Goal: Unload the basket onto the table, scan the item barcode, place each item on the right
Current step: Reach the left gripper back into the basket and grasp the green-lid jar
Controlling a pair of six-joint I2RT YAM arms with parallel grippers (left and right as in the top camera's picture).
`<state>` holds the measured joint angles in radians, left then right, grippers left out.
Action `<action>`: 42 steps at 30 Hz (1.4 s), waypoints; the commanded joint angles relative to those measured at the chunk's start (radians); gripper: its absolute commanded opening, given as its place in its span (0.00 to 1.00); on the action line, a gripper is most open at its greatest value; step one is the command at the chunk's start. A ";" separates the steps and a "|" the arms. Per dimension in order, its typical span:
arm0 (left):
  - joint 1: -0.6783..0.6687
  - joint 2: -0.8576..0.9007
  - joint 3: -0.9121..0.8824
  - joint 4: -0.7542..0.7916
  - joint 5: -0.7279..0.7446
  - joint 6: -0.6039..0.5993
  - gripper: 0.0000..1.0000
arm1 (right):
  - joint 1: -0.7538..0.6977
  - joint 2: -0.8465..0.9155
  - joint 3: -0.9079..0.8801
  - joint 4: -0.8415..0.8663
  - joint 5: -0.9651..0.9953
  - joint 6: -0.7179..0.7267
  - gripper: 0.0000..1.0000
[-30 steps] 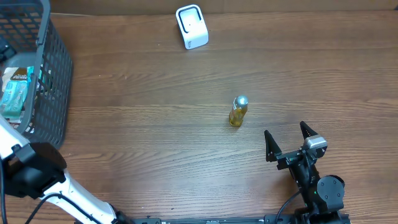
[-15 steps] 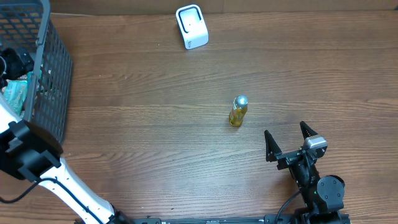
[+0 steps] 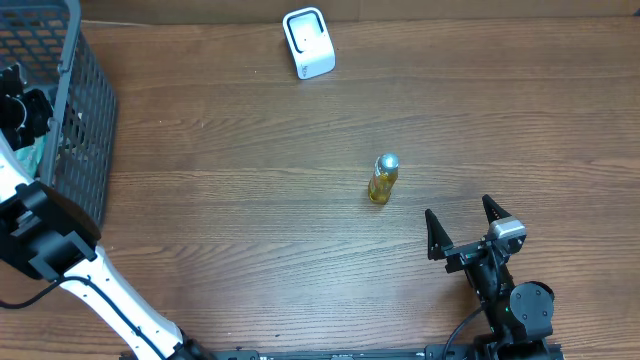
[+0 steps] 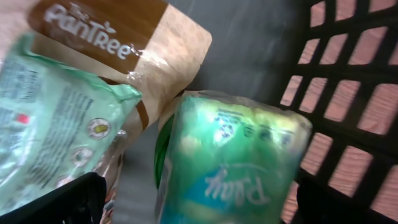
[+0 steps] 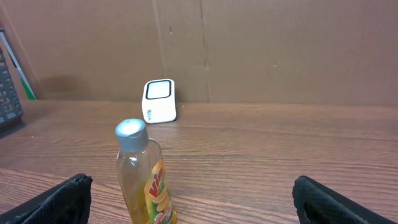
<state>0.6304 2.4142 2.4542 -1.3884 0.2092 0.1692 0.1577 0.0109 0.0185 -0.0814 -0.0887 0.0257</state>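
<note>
Currently the dark lattice basket point(image 3: 95, 130) at the left of the wooden table point(image 3: 250, 220) is holding a glossy green packet point(image 4: 236, 155), a brown paper pouch point(image 4: 134, 37) and a pale crinkly bag point(image 4: 50, 124), all pressed together. The left gripper point(image 4: 205, 202) is reaching into it, fingers spread wide over the green packet and gripping nothing, while the right gripper point(image 3: 460, 225) is held well above the table near the front edge, likewise spread and empty. A slim clear bottle point(image 3: 383, 178) of yellow liquid is standing upright mid-table, well apart from the boxy white scanner point(image 3: 308, 42).
</note>
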 commanded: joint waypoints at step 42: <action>-0.011 0.019 0.063 0.034 -0.070 -0.005 0.52 | -0.003 -0.008 -0.011 0.004 0.009 -0.004 1.00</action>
<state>0.6231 2.4851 2.4660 -1.3563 0.2050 0.1902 0.1577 0.0109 0.0185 -0.0811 -0.0887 0.0261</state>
